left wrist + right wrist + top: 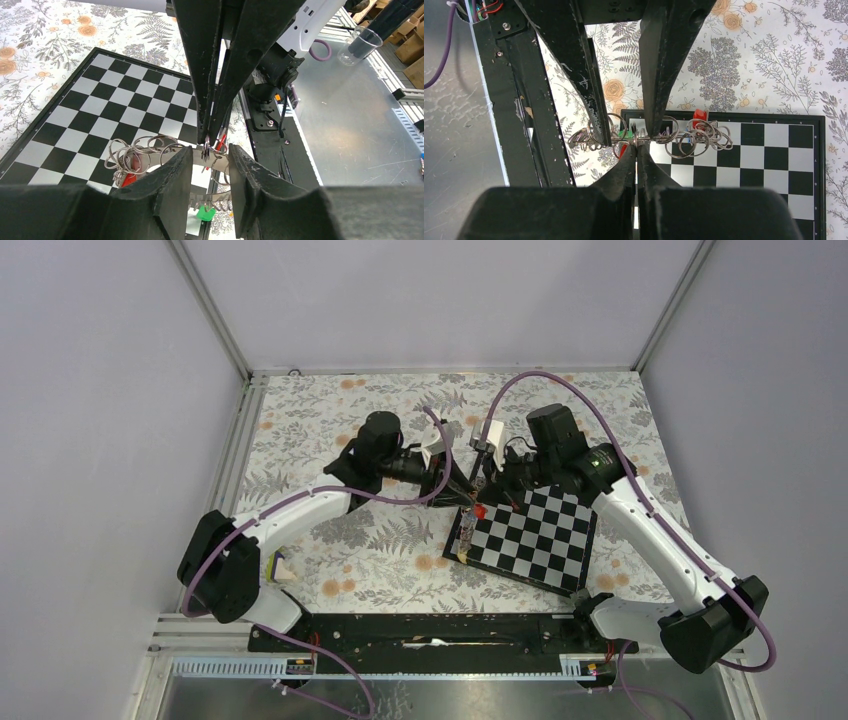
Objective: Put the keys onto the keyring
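Keys (698,116) with red and green heads hang in a tangle of small silver rings (704,137), lifted above the near left corner of the chessboard (540,540). The board lies on the flowered counter (330,440).

From the left, the left arm (300,510) reaches across the counter to that corner. The left fingers (170,185) stand apart with a clear gap between them, and they straddle the middle of the tangle. A green tag (626,134) and part of the ring bunch lie in that gap. The right wrist view shows the tips right at the rings, but I cannot tell whether they grip anything.

In the gap sits the keyring (636,142), seen only as a thin metal loop. The right fingers (621,175) are pressed together on it, tip against tip. Most small rings and one red head trail off to the side over the board's edge squares.

Further right, the right arm (650,530) bends in from beyond the chessboard's far side, and its wrist faces the left wrist.
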Tool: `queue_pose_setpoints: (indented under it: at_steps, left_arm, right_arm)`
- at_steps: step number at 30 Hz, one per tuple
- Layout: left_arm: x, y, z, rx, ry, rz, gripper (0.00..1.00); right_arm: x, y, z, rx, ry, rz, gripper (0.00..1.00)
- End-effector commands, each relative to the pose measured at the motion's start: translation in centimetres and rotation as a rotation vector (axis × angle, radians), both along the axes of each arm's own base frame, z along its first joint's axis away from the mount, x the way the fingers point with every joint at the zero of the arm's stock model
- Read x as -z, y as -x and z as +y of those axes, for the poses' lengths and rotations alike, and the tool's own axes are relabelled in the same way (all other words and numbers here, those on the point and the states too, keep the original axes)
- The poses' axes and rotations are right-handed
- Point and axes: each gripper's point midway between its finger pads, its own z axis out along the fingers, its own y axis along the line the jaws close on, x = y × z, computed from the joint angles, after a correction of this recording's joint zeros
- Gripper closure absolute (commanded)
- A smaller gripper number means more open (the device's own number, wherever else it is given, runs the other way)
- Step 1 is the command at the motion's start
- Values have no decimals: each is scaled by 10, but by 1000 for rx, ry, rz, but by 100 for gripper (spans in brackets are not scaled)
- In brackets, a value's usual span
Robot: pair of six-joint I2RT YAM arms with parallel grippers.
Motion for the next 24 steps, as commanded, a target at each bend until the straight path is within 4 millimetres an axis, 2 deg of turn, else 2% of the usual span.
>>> queue_pose_setpoints:
  at_steps: [1, 13, 21, 24]
  left_arm:
    - [-21, -6, -6, 1, 43, -76, 65]
    - [-21, -7, -7, -7, 40, -74, 67]
    - [-21, -8, -10, 7, 40, -62, 83]
    - [-20, -7, -10, 9, 39, -58, 84]
  right_arm:
    - [-22, -2, 6, -8, -41, -36, 100]
    - [-12, 0, 4, -14, -25, -33, 100]
    - [-12, 0, 6, -20, -29, -27, 100]
    - [-11, 0, 6, -19, -27, -24, 100]
